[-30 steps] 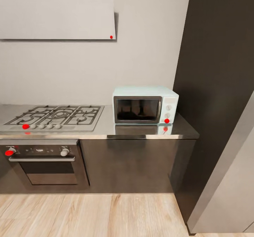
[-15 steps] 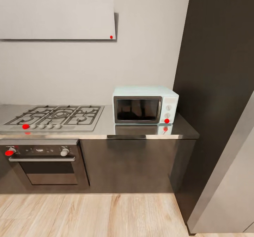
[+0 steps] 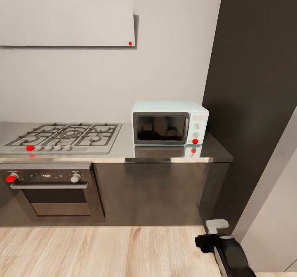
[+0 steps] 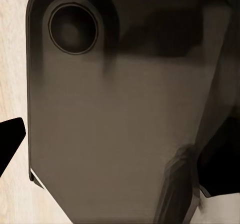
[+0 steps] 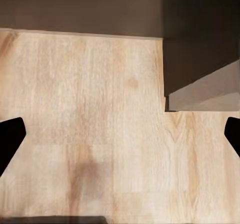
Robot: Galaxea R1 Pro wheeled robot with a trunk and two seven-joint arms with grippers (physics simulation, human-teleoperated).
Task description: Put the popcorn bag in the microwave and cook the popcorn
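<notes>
Mint-blue microwave (image 3: 170,122) on grey countertop (image 3: 123,151) right of hob (image 3: 64,136), long axis along wall, dark door facing outward; right gripper (image 5: 120,134) fingers spread above floor (image 5: 100,109); left gripper state indiscernible.

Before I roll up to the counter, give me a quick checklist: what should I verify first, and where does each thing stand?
1. Microwave in place: ok. It stands upright at the right end of the countertop, next to the tall dark cabinet.
2. Microwave door open for loading: not ok, it is shut.
3. Popcorn bag located: cannot tell where it is from here.
4. Right hand free to grasp: ok. Its fingers are spread wide above the wood floor, with nothing between them.
5. Microwave off: cannot tell. There is a red dot low on its knob panel.
</notes>
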